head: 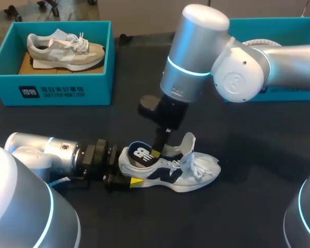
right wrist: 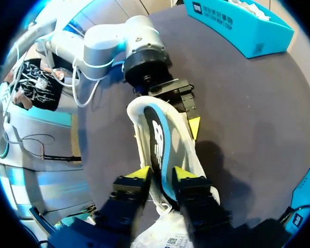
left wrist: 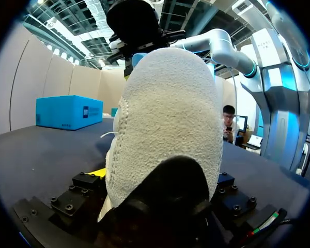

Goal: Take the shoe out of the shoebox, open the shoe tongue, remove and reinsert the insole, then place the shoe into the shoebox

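Note:
A white shoe [head: 194, 173] with a navy logo lies on its sole in the middle of the dark table, toe pointing right, its tongue [head: 188, 143] pulled up. My left gripper [head: 128, 168] comes in from the left, and its wide-set fingers clasp the shoe's heel [left wrist: 170, 113] from both sides. From above, my right gripper [head: 157, 153] reaches into the shoe's mouth. A blue-edged dark insole [right wrist: 157, 137] sits in the shoe and runs between the right gripper's [right wrist: 161, 175] parted yellow tips. The insole [head: 140, 153] shows in the heel opening.
A teal shoebox [head: 51, 85] at the back left holds a second pale shoe [head: 64, 49]. Another teal box [head: 279, 23] stands at the back right, partly behind my right arm. Bare dark tabletop lies in front of and to the right of the shoe.

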`<action>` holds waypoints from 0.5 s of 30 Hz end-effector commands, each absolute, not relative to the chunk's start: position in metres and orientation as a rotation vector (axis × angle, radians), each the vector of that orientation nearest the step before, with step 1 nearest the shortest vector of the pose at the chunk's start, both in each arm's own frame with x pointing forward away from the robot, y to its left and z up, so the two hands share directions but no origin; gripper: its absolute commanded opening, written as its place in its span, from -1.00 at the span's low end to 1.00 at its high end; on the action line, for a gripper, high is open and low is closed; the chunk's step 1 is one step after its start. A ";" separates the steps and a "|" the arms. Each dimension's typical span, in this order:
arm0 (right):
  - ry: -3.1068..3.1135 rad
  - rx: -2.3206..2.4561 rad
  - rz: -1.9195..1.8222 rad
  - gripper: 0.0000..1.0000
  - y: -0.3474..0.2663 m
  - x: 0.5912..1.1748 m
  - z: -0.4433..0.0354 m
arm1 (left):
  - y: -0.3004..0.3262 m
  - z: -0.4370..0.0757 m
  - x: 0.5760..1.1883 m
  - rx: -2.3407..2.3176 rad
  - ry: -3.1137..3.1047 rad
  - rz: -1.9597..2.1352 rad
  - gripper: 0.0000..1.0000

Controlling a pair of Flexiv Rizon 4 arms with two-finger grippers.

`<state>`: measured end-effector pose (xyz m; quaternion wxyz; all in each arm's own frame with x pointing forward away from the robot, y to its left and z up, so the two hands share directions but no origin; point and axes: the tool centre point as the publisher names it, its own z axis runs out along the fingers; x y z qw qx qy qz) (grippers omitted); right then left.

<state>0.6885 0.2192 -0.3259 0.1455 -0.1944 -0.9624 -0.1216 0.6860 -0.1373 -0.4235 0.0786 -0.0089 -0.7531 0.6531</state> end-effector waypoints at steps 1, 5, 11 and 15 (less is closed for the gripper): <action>-2.761 -0.572 -0.356 -0.29 0.221 0.689 -0.332 | -0.136 -0.426 0.686 -0.025 -2.256 1.955 -1.00; -2.747 -0.593 -0.367 -0.33 0.220 0.689 -0.336 | -0.136 -0.426 0.686 -0.025 -2.256 1.955 -1.00; -2.737 -0.569 -0.392 -0.47 0.225 0.689 -0.339 | -0.136 -0.426 0.686 -0.025 -2.256 1.955 -1.00; -2.720 -0.525 -0.405 -1.00 0.230 0.687 -0.342 | -0.136 -0.426 0.686 -0.025 -2.256 1.955 -1.00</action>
